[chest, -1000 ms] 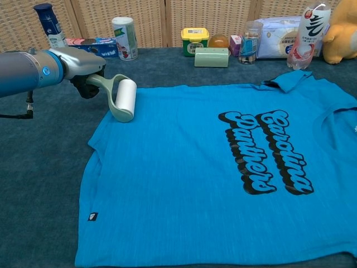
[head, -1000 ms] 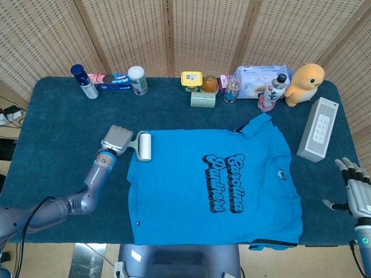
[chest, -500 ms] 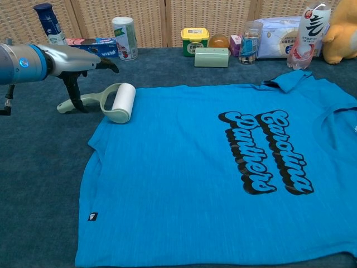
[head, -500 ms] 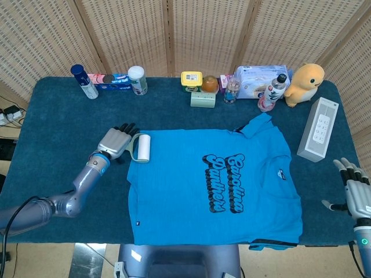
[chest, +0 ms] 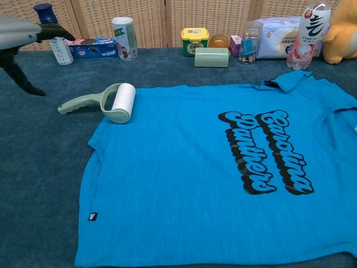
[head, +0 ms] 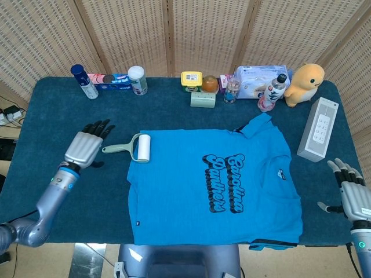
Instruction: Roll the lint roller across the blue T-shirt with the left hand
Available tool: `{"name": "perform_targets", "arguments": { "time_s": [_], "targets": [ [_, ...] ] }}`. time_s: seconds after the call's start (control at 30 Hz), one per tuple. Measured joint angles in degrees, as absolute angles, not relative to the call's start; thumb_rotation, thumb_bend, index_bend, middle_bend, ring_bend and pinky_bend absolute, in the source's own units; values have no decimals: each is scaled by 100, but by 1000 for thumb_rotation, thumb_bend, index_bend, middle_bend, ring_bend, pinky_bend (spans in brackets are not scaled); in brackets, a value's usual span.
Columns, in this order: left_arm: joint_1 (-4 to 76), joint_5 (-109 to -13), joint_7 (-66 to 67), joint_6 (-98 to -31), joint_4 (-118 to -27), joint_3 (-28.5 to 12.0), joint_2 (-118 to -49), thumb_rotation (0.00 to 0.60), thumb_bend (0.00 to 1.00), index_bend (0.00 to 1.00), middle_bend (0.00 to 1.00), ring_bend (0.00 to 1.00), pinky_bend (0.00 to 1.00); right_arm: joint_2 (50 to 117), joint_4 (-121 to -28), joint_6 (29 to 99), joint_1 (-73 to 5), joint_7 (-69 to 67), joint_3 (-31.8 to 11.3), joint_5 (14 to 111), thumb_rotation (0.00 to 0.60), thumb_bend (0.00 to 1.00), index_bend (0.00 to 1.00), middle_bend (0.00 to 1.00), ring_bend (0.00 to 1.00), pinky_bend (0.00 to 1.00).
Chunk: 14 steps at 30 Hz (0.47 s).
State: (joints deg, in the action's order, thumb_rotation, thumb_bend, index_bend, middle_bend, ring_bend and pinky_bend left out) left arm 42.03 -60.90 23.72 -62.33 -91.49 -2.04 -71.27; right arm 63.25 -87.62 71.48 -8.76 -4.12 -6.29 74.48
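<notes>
Along the far edge of the table (head: pixel 52 116) stood a row of odds and ends: a blue-capped spray can (head: pixel 84 81), a flat cookie box (head: pixel 111 81), a white-lidded jar (head: pixel 137 80), a yellow tub (head: pixel 191 80), a pale green box (head: pixel 203 99), a small clear jar (head: pixel 231 91), a pack of wipes (head: pixel 258 79), a drink bottle (head: pixel 271 92) and an orange-yellow plush Charmander (head: pixel 305 83). A white power strip lay on the right side of the table, just beside the shirt's sleeve. None of these stood between the left hand and the roller.

The blue T-shirt (head: pixel 214 185) lay flat, spread across the middle of the table, its black lettering facing up. The lint roller (head: pixel 132 147) rested at the shirt's upper left corner, the white roll on the edge of the cloth and the green handle lying out over the bare table towards the left.

The left hand (head: pixel 86 146) hovered near the handle's end but apart from it, back of the hand up, its dark fingers (head: pixel 99 125) spread and holding nothing. In the chest view only its fingers and part of its back showed at the top left. The right hand (head: pixel 351 191) sat at the table's near right edge, well apart from the shirt, fingers apart and empty.
</notes>
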Motion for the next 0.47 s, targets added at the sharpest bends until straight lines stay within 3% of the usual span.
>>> {"name": "perform_targets", "arguments": {
  "time_s": [0.33,0.47],
  "targets": [
    [2064,-7462,808,-8735,-8783,534,-6933,600,1,0,0,0,114,6743,-8273,7621,-851,68,-649,7612,600,0,25,0,0,0],
    [1459,-7844,245,-9125,-8476,726,-6938,600,1,0,0,0,114,7016,-7987,7919,-812,293,-751,7576,600,0,25,0,0,0]
  ]
}}
